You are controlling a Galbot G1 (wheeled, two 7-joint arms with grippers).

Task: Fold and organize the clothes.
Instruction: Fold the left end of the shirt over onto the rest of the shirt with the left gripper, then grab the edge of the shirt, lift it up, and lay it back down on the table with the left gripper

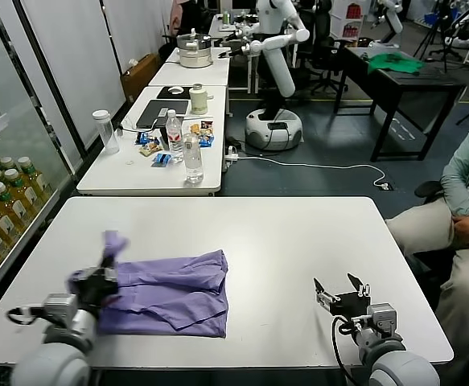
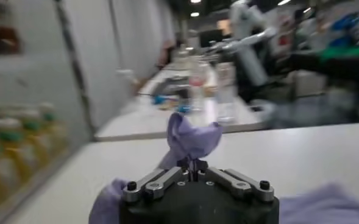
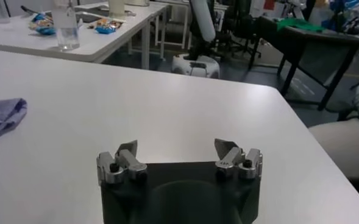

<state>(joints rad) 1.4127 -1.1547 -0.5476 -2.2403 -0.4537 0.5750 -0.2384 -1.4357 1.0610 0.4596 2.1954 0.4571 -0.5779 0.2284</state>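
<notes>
White table (image 1: 282, 241) w/ lavender T-shirt (image 1: 178, 293) on it.

The left gripper (image 1: 105, 269) sits low at the near left, its fingers closed together on a pinch of the shirt (image 1: 178, 293) — a tuft of fabric stands up from between them. The left arm reaches forward from the near edge. The right gripper (image 1: 340, 289) rests low at the near right — fingers (image 3: 127, 150) spread wide apart, nothing between them, pointing forward.
</notes>
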